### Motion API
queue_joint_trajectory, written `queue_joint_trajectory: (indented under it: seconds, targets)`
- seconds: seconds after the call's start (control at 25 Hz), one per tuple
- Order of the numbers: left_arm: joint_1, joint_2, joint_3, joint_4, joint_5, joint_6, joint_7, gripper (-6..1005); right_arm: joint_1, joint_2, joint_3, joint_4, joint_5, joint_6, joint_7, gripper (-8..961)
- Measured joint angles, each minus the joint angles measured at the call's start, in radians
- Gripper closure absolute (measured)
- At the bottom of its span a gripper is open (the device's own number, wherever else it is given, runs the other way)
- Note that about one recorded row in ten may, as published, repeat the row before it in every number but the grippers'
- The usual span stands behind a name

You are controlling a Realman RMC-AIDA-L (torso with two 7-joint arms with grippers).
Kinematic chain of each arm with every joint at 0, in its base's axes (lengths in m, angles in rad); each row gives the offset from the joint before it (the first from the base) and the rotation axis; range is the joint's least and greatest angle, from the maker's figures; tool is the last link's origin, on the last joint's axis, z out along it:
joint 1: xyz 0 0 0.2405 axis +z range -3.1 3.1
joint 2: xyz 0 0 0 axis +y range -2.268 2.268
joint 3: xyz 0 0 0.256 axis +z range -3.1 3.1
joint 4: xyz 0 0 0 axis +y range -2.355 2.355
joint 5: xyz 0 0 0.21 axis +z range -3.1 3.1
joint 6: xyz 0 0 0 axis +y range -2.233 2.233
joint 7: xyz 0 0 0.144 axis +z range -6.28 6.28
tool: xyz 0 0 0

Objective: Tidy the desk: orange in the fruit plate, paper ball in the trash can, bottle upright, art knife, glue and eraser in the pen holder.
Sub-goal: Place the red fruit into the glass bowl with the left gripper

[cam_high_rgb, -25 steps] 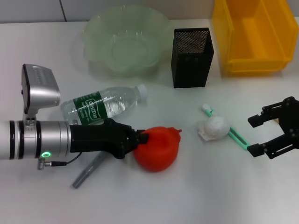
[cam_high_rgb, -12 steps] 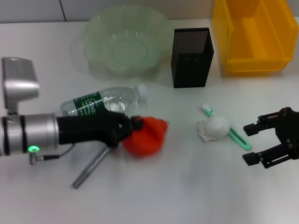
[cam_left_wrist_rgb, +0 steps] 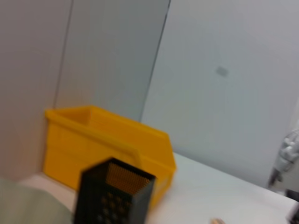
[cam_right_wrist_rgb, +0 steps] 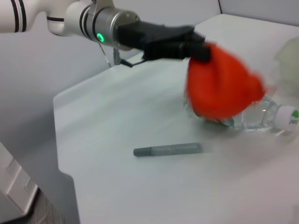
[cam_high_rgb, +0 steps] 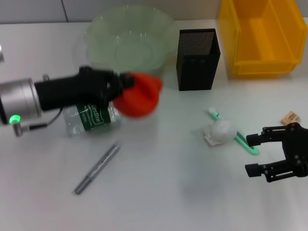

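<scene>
tabletop (cam_high_rgb: 159,192) | plate (cam_high_rgb: 127,41) | bottle (cam_high_rgb: 91,118) lying just in front of plate | orange (cam_high_rgb: 138,95) pinched by left end effector (cam_high_rgb: 126,86) above plate's near rim; risk: slips, rolls | right end effector (cam_high_rgb: 255,154) spread, far right of plate, idle

Left gripper (cam_high_rgb: 126,86) seemingly clamped; right gripper (cam_high_rgb: 253,154) spread

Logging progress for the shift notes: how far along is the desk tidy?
Nothing is finished yet. In hand: the left end effector carries the orange toward the fruit plate. Left: the bottle lies flat, the paper ball and eraser sit on the table near the open right end effector.
</scene>
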Motion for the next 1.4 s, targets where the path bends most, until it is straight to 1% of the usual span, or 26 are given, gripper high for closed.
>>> queue_joint_trajectory:
  seconds: [0.08,0.12,0.4,0.52,0.64,0.92,1.04,1.28,1.4]
  targets:
    - [-0.018,0.0,0.0,0.002,-0.024,-0.044,-0.005,941,-0.006,0.0,0.0,0.015,0.005,0.001,-0.005,119]
    - [-0.037,0.001,0.0,-0.002,-0.04,-0.088,-0.012,942,-0.008,0.0,0.001,0.024,0.006,0.001,-0.009,119]
    - [-0.1,-0.002,0.001,0.004,-0.056,-0.187,-0.031,945,-0.012,0.0,0.002,0.082,0.007,0.001,-0.05,119]
    - [-0.131,-0.005,0.007,-0.003,-0.062,-0.272,-0.056,947,-0.015,0.0,0.002,0.095,0.01,0.001,-0.061,119]
    - [-0.174,-0.007,0.009,-0.026,-0.063,-0.409,-0.064,946,-0.014,0.0,0.001,0.113,0.018,0.001,-0.074,119]
    - [-0.258,-0.01,0.016,-0.077,-0.063,-0.617,-0.061,945,0.001,0.0,0.001,0.14,0.02,0.001,-0.092,120]
    - [-0.273,-0.01,0.034,-0.085,-0.077,-0.654,-0.058,946,0.005,0.0,0.0,0.141,0.02,0.002,-0.092,120]
    - [-0.274,-0.01,0.117,-0.088,-0.161,-0.681,-0.054,947,0.006,0.0,-0.005,0.143,0.02,0.024,-0.092,120]
    - [-0.277,-0.01,0.16,-0.089,-0.166,-0.69,-0.054,875,0.006,0.0,-0.008,0.145,0.02,0.036,-0.093,120]
